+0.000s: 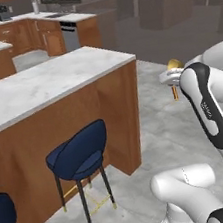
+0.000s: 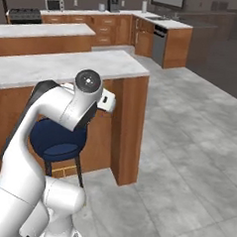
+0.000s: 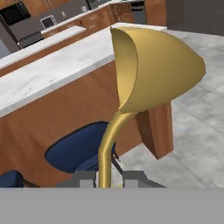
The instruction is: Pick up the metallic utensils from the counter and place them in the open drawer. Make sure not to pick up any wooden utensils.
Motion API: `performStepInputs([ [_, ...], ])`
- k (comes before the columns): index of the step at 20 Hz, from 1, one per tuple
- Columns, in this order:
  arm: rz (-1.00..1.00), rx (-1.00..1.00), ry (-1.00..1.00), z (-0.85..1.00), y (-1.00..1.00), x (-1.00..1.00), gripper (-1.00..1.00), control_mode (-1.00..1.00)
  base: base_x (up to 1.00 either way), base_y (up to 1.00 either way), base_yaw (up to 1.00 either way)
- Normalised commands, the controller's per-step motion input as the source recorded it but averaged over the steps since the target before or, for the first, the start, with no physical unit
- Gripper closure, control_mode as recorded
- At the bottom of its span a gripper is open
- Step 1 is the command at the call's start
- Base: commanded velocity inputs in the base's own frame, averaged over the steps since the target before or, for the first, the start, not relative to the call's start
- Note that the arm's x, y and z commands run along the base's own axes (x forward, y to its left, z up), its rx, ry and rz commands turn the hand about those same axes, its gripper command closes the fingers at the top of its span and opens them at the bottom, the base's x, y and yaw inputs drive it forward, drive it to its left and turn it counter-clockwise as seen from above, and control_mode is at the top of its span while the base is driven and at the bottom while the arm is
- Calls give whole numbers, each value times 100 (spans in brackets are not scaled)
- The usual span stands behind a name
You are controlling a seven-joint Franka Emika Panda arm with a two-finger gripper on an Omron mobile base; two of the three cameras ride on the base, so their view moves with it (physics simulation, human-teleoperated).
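Your gripper (image 3: 109, 178) is clenched on the thin handle of the gold spoon (image 3: 148, 70), and you can see this best in the hand view, where the two dark finger tips (image 3: 85, 178) press the handle from either side and the round bowl stands up above them, tilted slightly. In the left base view the spoon (image 1: 174, 65) shows as a small gold bowl poking out behind the white arm, held in the air off the end of the counter (image 1: 43, 83), well clear of the marble top and over the grey tiled floor. From the right base view the arm's elbow covers the hand, so you cannot make out the spoon there; the counter (image 2: 54, 64) runs behind the arm. A blue stool (image 1: 80, 156) stands tucked against the counter's brown wooden side, and part of a second one (image 1: 6, 220) shows at the left edge. Farther back sits a second marble-topped island (image 2: 41, 30) in front of the wall cabinets.
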Motion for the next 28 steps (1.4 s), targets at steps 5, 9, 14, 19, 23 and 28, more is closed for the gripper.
performStepInputs([
  [5,0,0,0,0,0,0,100,100,100,-100,-16],
  [9,0,0,0,0,0,0,100,100,100,-100,-13],
  [14,0,0,0,0,0,0,100,100,100,-100,-4],
  [19,0,0,0,0,0,0,100,100,100,-99,5],
  [23,0,0,0,0,0,0,100,100,100,-85,13],
  [28,0,0,0,0,0,0,100,100,100,-68,19],
])
